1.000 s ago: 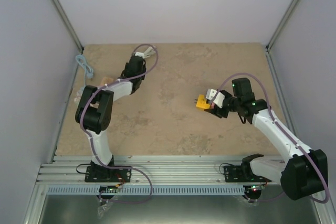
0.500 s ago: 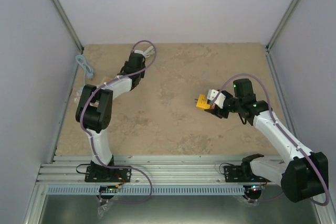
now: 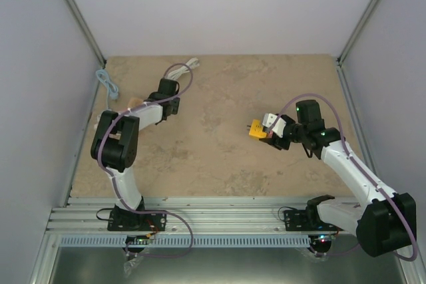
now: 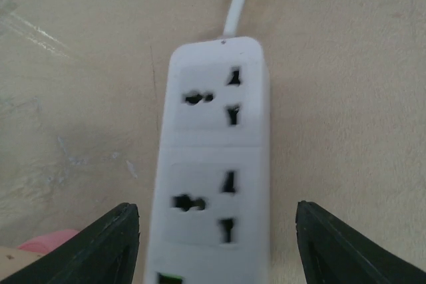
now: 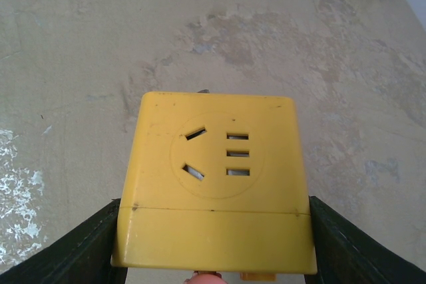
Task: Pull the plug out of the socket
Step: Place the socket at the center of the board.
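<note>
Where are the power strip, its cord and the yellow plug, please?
power strip [image 4: 213, 154], left wrist view, on its top face between the sockets.
cord [image 4: 236, 11], left wrist view, on the stretch just beyond the strip.
plug [image 5: 213, 164], right wrist view, on its yellow face.

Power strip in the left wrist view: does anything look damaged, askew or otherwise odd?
Nothing stands out. The white power strip lies flat on the table, both sockets empty and intact, the open left tool straddling it without touching. The yellow adapter sits squarely in the right tool.
</note>
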Tool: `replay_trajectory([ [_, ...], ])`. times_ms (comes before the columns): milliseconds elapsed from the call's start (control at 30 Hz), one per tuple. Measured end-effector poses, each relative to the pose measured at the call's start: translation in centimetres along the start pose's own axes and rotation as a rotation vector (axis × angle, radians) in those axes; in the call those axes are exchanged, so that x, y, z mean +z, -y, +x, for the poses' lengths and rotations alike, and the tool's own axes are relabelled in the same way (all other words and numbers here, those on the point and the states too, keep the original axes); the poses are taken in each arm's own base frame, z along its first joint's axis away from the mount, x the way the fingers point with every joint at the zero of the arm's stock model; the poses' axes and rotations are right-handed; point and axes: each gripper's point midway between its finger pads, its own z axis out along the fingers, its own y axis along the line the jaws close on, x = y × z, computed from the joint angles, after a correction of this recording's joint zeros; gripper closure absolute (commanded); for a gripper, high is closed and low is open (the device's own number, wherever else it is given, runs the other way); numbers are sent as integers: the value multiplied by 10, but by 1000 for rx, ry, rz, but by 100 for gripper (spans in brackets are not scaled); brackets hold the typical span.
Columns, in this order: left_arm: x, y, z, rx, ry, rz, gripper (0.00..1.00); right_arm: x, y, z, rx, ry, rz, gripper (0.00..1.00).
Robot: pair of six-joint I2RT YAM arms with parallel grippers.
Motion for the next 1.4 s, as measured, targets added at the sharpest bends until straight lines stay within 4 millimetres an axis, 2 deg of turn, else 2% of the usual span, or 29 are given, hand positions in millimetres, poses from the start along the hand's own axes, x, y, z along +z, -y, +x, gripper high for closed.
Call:
replay_trajectory([
  [233, -2, 0, 6, 7, -23, 5, 31, 0, -1, -1, 0, 6, -5, 99],
  [300, -3, 0, 7, 8, -25, 11, 24, 0, -1, -1, 0, 8, -6, 99],
  [400, -11, 0, 2, 16, -15, 30, 4, 0, -2, -2, 0, 14, -11, 99],
  [467, -23, 0, -9, 11, 16, 55, 0, 0, -3, -3, 0, 21, -17, 99],
  [667, -82, 4, -62, 38, 208, 204, 0, 3, -11, -6, 1, 45, -70, 100],
  [767, -111, 20, -69, 107, 286, 340, 0, 3, -17, -10, -1, 60, -111, 99],
  [967, -178, 64, -44, 320, 409, 674, 0, -5, -22, -34, -22, 130, -177, 99],
  [1133, -233, 99, -31, 485, 516, 864, 0, -13, -20, -58, -51, 188, -220, 99],
  [1233, -269, 125, -14, 584, 563, 1004, 0, -17, -20, -69, -67, 216, -244, 99],
  [1400, -298, 149, 3, 680, 579, 1161, 0, -20, -26, -81, -85, 254, -279, 99],
])
